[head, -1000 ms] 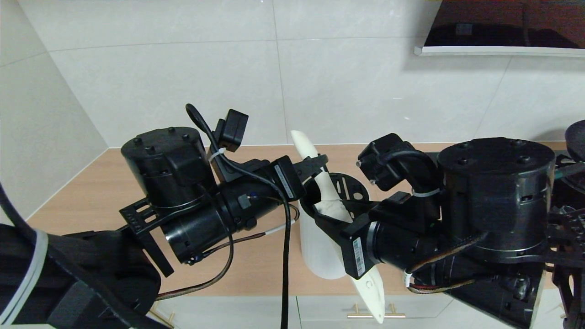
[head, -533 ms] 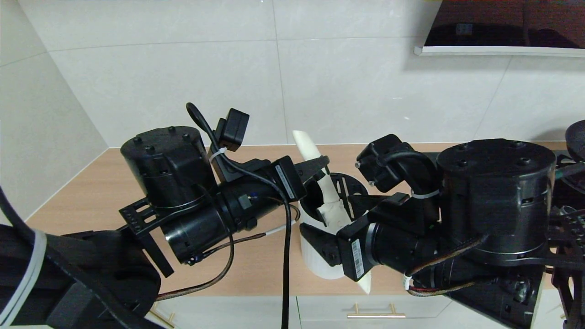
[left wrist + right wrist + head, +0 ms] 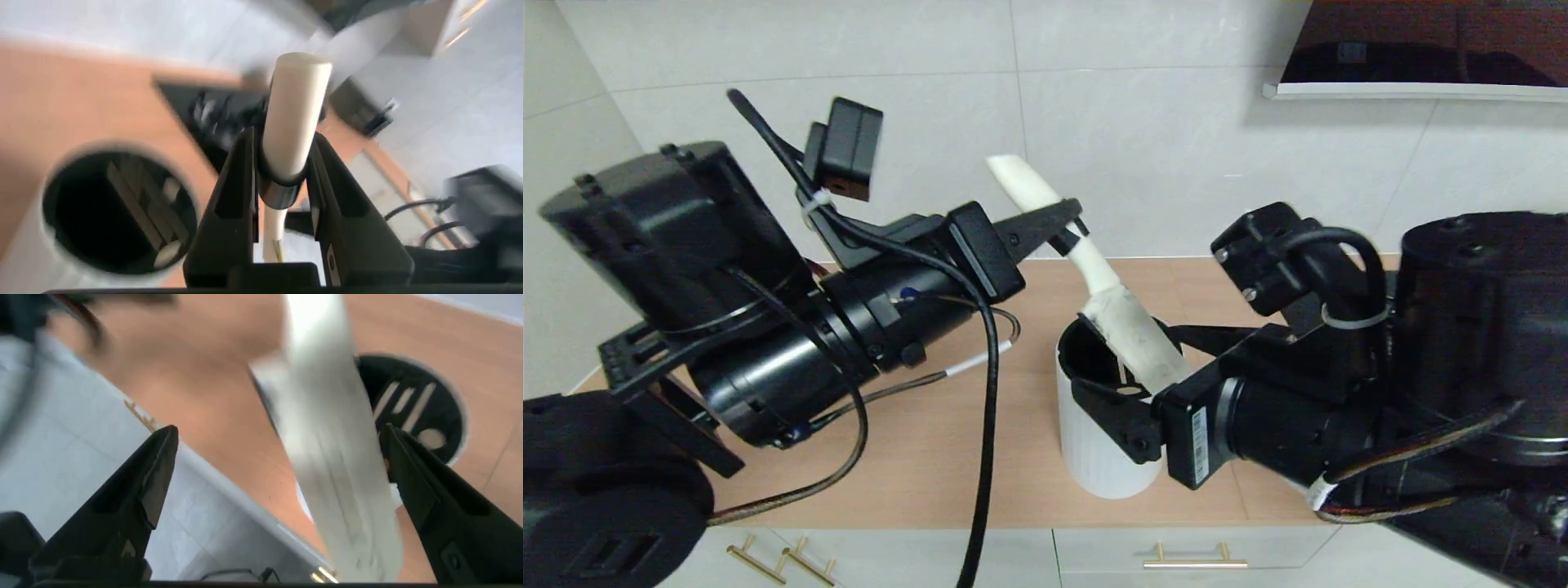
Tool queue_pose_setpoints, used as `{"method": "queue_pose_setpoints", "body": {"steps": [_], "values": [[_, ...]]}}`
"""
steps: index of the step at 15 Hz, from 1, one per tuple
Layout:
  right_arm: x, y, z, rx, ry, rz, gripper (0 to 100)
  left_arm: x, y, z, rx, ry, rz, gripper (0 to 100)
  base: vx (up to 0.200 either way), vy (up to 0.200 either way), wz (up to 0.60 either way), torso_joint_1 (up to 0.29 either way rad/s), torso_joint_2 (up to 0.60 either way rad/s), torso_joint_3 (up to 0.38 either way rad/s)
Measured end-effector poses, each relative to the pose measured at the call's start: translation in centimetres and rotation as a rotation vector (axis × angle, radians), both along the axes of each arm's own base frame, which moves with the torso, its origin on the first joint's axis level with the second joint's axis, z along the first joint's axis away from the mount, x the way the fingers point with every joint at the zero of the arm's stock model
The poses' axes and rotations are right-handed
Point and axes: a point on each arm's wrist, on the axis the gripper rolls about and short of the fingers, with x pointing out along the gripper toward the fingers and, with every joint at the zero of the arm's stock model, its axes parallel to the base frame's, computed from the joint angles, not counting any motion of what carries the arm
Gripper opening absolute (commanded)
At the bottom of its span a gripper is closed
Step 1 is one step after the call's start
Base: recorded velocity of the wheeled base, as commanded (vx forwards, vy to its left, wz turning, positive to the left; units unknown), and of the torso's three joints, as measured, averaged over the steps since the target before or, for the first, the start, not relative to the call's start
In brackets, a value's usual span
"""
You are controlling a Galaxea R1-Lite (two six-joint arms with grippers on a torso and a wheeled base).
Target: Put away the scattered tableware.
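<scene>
Grips a white utensil (image 3: 1131,327) by its handle with the left gripper (image 3: 1062,231), blade slanting down to the right over the mouth of the white holder (image 3: 1094,457). Spreads the right gripper (image 3: 278,441) wide on either side of that blade, beside the holder near the tabletop's (image 3: 931,478) near edge.

the left gripper (image 3: 1068,227) hung high, jaws clamped on the white knife (image 3: 1131,331) handle; the right gripper (image 3: 278,449) sat lower, jaws spread wide.
</scene>
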Motion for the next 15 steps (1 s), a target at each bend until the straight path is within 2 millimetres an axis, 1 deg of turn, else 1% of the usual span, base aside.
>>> {"method": "queue_pose_setpoints", "body": {"steps": [1, 3, 4, 6, 8, 11, 12, 13, 15], "values": [[0.1, -0.9, 0.7, 0.02, -0.015, -0.021, 100, 0.2, 0.8, 1.1, 0.014, -0.068, 0.038, 0, 0.0, 0.0, 0.0, 0.0, 0.0, 0.0], [0.6, -2.7, 1.8, 0.052, -0.043, -0.075, 100, 0.9, 2.4, 2.7, 0.065, -0.174, 0.124, 0, 0.0, 0.0, 0.0, 0.0, 0.0, 0.0], [1.0, -3.6, 2.2, 0.059, -0.057, -0.108, 100, 0.9, 2.9, 3.2, 0.066, -0.198, 0.146, 0, 0.0, 0.0, 0.0, 0.0, 0.0, 0.0], [1.8, -5.0, 2.7, 0.068, -0.074, -0.169, 100, 0.7, 3.2, 3.6, 0.093, -0.228, 0.16, 0, 0.0, 0.0, 0.0, 0.0, 0.0, 0.0], [2.4, -6.0, 2.9, 0.072, -0.08, -0.213, 100, 0.5, 3.0, 3.4, 0.164, -0.28, 0.192, 0, 0.0, 0.0, 0.0, 0.0, 0.0, 0.0], [2.9, -6.5, 2.9, 0.07, -0.08, -0.239, 100, 0.7, 2.5, 2.8, 0.222, -0.26, 0.266, 0, 0.0, 0.0, 0.0, 0.0, 0.0, 0.0], [3.1, -6.6, 2.8, 0.067, -0.079, -0.243, 100, 0.7, 2.2, 2.8, 0.268, -0.239, 0.3, 0, 0.0, 0.0, 0.0, 0.0, 0.0, 0.0], [3.2, -6.6, 2.8, 0.065, -0.077, -0.246, 100, 0.7, 1.8, 3.0, 0.322, -0.208, 0.342, 0, 0.0, 0.0, 0.0, 0.0, 0.0, 0.0], [3.4, -6.6, 2.5, 0.056, -0.071, -0.25, 100, 0.1, 0.7, 4.7, 0.369, -0.182, 0.452, 0, 0.0, 0.0, 0.0, 0.0, 0.0, 0.0]]}}
